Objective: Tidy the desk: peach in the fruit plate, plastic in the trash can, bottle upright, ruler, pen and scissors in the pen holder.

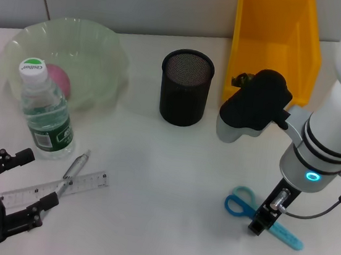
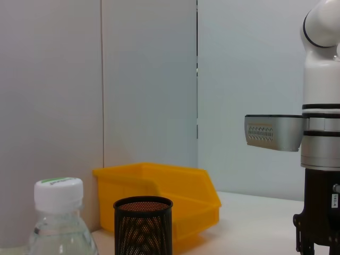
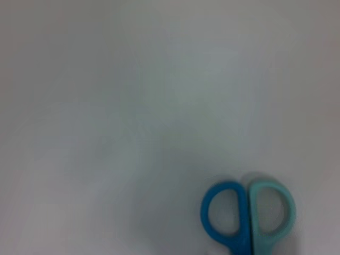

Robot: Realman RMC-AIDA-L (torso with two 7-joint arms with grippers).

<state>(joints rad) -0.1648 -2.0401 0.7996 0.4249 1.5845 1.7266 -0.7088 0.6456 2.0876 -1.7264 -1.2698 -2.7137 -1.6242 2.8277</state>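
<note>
White surface (image 1: 172,165): right tool (image 1: 262,224) is set on blue-handled scissors (image 1: 242,205), lower right, grip undeterminable; left tool (image 1: 20,184), lower left, is spread open, empty.

White desk (image 1: 166,164) under everything; pale panelled wall (image 2: 149,79) behind it.

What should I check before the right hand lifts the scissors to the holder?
1. Right hand over the scissors: ok, it sits at the blades.
2. Grip closed on scissors: cannot tell.
3. Holder upright and open: ok.
4. Path to holder: not ok, the right arm's own wrist camera hangs beside it.
5. Left hand out of the way: ok, it is open by the ruler and pen.
6. Bottle upright: ok.
</note>
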